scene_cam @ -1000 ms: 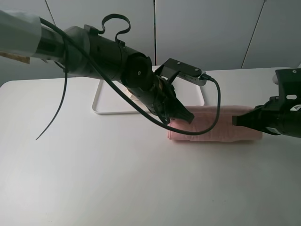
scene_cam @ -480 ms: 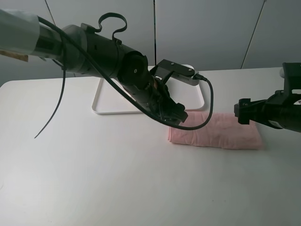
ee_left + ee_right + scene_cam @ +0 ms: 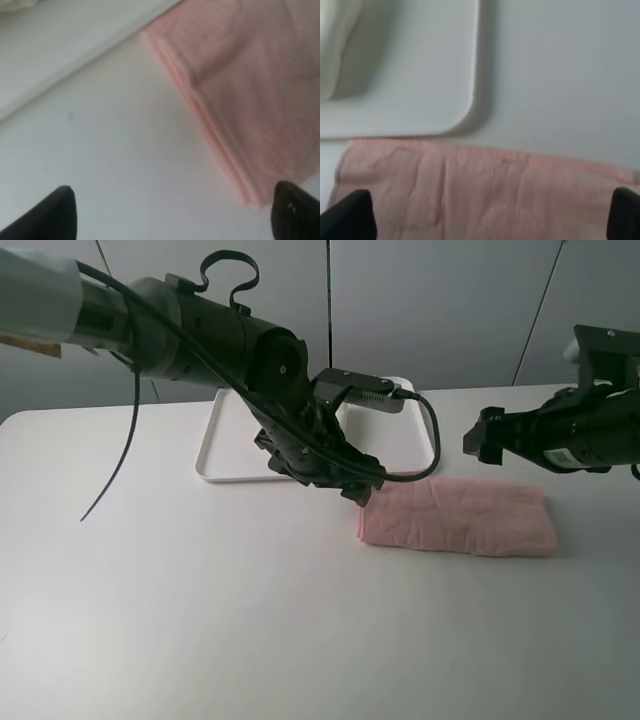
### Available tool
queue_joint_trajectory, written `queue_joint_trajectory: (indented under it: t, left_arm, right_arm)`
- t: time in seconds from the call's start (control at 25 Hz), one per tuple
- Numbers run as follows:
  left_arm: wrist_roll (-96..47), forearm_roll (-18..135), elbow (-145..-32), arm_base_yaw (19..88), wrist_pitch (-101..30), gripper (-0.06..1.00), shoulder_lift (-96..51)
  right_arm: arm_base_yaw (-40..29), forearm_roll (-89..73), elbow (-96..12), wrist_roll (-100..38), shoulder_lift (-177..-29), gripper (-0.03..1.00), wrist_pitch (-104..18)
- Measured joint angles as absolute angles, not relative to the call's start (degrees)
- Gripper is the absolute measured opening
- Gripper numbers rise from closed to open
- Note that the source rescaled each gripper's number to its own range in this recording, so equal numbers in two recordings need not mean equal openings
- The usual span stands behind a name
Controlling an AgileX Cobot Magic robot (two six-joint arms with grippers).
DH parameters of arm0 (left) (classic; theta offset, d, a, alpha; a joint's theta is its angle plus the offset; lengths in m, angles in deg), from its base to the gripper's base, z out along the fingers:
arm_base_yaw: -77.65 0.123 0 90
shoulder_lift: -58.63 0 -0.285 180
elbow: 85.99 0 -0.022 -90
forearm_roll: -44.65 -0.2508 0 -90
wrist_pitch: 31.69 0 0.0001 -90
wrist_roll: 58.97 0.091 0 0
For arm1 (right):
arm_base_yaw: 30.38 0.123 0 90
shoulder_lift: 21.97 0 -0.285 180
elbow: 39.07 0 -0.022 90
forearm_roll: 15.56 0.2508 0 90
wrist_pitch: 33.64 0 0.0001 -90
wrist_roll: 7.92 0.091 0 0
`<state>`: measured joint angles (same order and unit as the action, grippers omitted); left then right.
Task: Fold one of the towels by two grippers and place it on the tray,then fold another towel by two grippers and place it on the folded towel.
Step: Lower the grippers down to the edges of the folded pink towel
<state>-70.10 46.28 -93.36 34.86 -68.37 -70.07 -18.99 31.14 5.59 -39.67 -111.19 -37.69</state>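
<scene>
Under both pairs of jaws spreads the plain white table top [image 3: 200, 620]. Beyond the jaws, on the far side, lies the flat white rectangular plastic tray [image 3: 222, 462] with rounded corners and a low rim. Below the two pairs of jaws lies the pale pink terry towel [image 3: 455, 518], folded to a long flat strip on the table. Its far long edge is just beside the near rim of the tray, but it is not on the tray. Further beyond the jaws, inside the tray, the wrist views show a part of the cream, off-white terry towel [image 3: 337, 50]; only its edge is visible.

The left gripper [image 3: 175, 215] hangs over one short end of the pink towel, jaws spread wide with nothing between them. The right gripper [image 3: 490, 215] hangs above the other half, jaws also spread wide and empty, apart from the cloth.

I judge the task more than half done: the cream towel is on the tray and the pink one has at least one fold. What is left is perhaps one more fold, then carrying it with both grippers onto the cream towel.
</scene>
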Motion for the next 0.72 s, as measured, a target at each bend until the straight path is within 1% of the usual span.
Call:
queue_joint_trajectory:
  t: [0.16, 0.24, 0.32, 0.4, 0.48, 0.72]
  left_arm:
    - [-70.75, 46.28, -97.59, 36.0, -73.82, 1.0, -71.39]
    - [-70.86, 47.74, -98.4, 36.0, -74.35, 1.0, -71.73]
    - [-71.7, 49.1, -98.66, 36.0, -74.24, 1.0, -72.03]
    - [-72.17, 50.13, -98.66, 36.0, -74.36, 1.0, -73.08]
    - [-72.32, 51.3, -98.66, 36.0, -75.06, 1.0, -74.36]
    - [-74.69, 52.33, -100.64, 36.0, -76.98, 1.0, -77.55]
  right_arm:
    - [-26.27, 22.68, 1.09, -38.42, -111.19, 1.0, -47.0]
    - [-29.15, 14.12, -0.5, -36.21, -111.19, 1.0, -51.07]
    - [-31.15, 2.45, -2.04, -30.82, -111.19, 1.0, -55.55]
    - [-32.28, -6.21, -3.23, -23.22, -111.28, 1.0, -58.57]
    - [-33.0, -11.02, -4.94, -17.9, -112.13, 1.0, -61.82]
    - [-33.14, -13.33, -11.26, -12.33, -120.09, 1.0, -73.3]
